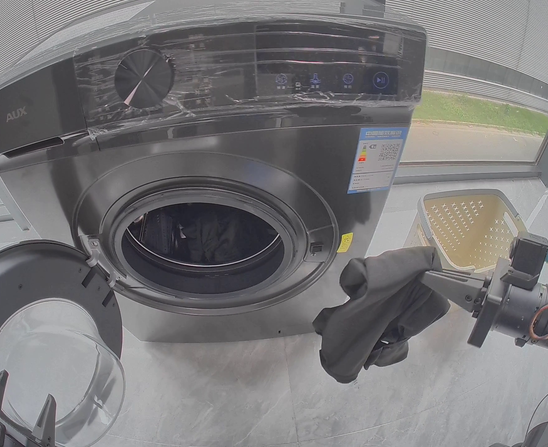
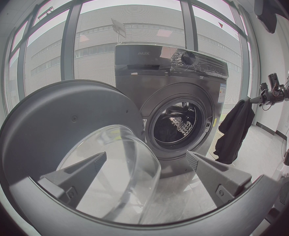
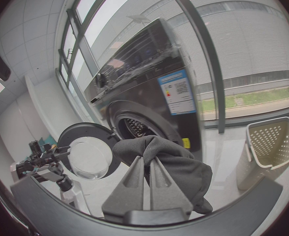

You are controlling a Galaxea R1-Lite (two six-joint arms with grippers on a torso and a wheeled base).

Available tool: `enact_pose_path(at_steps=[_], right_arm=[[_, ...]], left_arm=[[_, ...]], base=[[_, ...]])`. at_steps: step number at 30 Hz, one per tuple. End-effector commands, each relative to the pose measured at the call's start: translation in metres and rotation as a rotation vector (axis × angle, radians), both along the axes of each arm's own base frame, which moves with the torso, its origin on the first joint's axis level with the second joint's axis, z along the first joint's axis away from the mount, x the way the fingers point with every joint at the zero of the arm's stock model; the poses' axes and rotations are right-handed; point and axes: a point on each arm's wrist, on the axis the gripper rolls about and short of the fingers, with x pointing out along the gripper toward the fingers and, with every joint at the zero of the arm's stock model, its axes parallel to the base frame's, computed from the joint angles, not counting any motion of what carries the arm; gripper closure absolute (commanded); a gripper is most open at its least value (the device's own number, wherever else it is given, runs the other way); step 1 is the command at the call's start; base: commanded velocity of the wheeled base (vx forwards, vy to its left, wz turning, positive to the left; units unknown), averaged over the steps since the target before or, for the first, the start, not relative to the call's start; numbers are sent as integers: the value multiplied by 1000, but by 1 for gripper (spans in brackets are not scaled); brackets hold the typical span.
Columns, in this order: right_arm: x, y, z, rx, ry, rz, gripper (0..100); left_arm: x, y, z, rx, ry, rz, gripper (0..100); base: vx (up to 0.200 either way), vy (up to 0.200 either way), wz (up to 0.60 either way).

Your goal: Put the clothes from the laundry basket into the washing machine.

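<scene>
The left claw (image 1: 20, 406) sits low at the far left, its two fingers spread apart and gripping nothing, just in front of the open door (image 1: 35, 280). That single round door, with its clear glass bowl, swings out on the left side of the one washing machine (image 1: 237, 156), hinged at the rim of the drum opening (image 1: 202, 243). Inside the drum lies dark cloth (image 1: 215, 234); how many pieces it makes up cannot be told. On the panel above there is one round dial (image 1: 143, 79) under plastic wrap. To the right of the opening, the machine's front carries one blue label (image 1: 376, 159) and one small yellow sticker (image 1: 345, 242).

Further right, one dark grey garment (image 1: 376, 315) hangs in the air above the tiled floor (image 1: 224, 392), well clear of it. It is outside the machine, to the right of the drum opening and between the machine's front and the basket. The right claw (image 3: 147, 161) is pinched together on a fold at the top of this garment, and the rest droops below its fingers.

At the far right stands one cream laundry basket (image 1: 466, 231) on the floor beside the machine, upright, its perforated inner wall seen from above.
</scene>
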Motion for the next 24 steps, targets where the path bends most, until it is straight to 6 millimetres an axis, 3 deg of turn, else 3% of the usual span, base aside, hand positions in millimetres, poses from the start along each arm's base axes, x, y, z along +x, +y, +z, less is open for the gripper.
enact_pose_path(at_steps=[1,10,24], right_arm=[[-2,12,-3,0,26,96,100],[-2,20,-14,-17,72,154,100],[26,55,-31,39,44,199,100]], left_arm=[[0,0,-5,0,0,0,0],[0,0,-5,1,0,5,0],[0,0,-5,1,0,3,0]], base=[[0,0,0],[0,0,0],[0,0,0]])
